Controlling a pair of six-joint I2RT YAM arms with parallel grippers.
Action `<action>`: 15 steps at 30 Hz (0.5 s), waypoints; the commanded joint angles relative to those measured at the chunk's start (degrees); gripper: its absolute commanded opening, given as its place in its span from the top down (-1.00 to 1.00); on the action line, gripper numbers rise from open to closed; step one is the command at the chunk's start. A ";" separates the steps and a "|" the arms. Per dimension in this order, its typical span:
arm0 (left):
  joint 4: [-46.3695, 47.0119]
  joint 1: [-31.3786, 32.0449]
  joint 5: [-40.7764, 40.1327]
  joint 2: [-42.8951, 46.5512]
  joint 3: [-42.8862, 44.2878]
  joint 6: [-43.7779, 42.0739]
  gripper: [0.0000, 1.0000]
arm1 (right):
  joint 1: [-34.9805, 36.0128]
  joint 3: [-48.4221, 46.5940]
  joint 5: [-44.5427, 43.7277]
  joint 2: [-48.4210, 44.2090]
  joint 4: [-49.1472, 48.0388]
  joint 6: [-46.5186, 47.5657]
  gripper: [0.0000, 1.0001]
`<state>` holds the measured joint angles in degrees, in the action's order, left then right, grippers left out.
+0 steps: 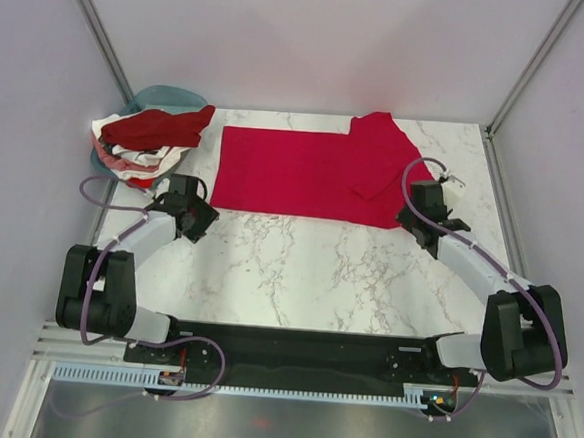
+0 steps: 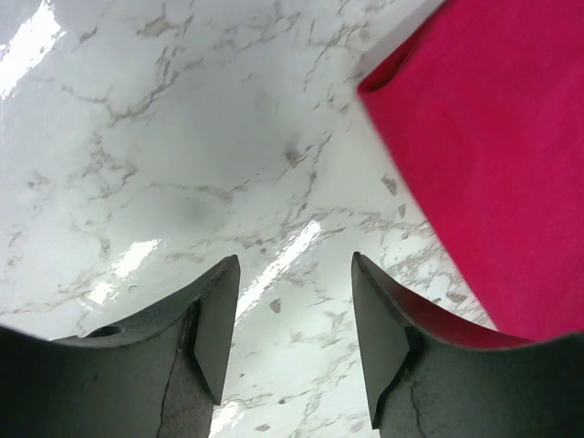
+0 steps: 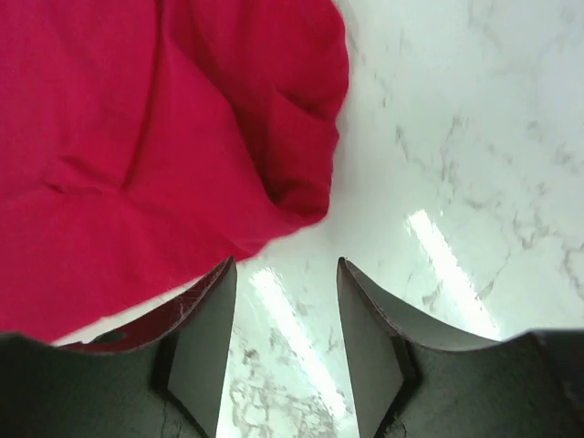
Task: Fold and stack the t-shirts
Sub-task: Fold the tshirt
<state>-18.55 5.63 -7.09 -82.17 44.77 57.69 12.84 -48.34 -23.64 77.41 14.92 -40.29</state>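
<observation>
A crimson shirt (image 1: pixel 305 175) lies spread flat across the far half of the marble worktop (image 1: pixel 308 270). Its right end is folded back over itself, making a darker flap that reaches toward the far right corner. The shirt's near edge runs almost straight from left to right. The left gripper (image 1: pixel 194 215) sits low over bare marble just off the shirt's near left corner. Its fingers are spread with nothing between them, and in its own camera the red cloth lies just beside the right finger (image 2: pixel 392 338). The right gripper (image 1: pixel 413 215) is at the shirt's near right corner, jaws likewise apart and empty. From its wrist the rumpled corner of cloth comes right up to the left finger (image 3: pixel 196 338), though I cannot tell whether they touch. In the far left corner a loose pile (image 1: pixel 142 143) of shirts is heaped up, dark red on top with white and pink showing beneath. It lies in a teal basin (image 1: pixel 165 98) that peeks out around it.
</observation>
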 commanded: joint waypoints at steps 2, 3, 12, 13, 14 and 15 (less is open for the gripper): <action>6.23 0.79 2.43 5.61 -6.53 1.02 -0.15 | -0.10 8.15 6.05 -1.99 -8.05 -2.33 -0.09; 10.85 0.79 3.04 6.31 -8.19 1.02 -0.15 | -0.10 8.87 6.67 -1.91 -9.02 -2.51 -0.05; 14.59 0.70 2.70 2.46 -8.21 -0.21 -0.15 | -0.53 5.81 5.71 8.89 -13.25 -4.88 0.03; 14.68 0.70 2.44 2.45 -7.95 -0.12 -0.15 | -0.71 5.19 5.01 9.77 -13.16 -4.80 0.00; 14.77 0.70 2.35 2.63 -7.86 -0.04 -0.15 | -1.06 4.31 4.57 10.91 -13.25 -4.79 -0.03; 14.85 0.70 2.09 2.72 -7.95 0.14 -0.15 | -1.67 3.87 4.22 11.45 -13.16 -4.79 -0.05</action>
<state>-6.74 6.24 -4.34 -79.46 34.87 57.65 12.38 -41.19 -17.89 87.33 4.54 -43.75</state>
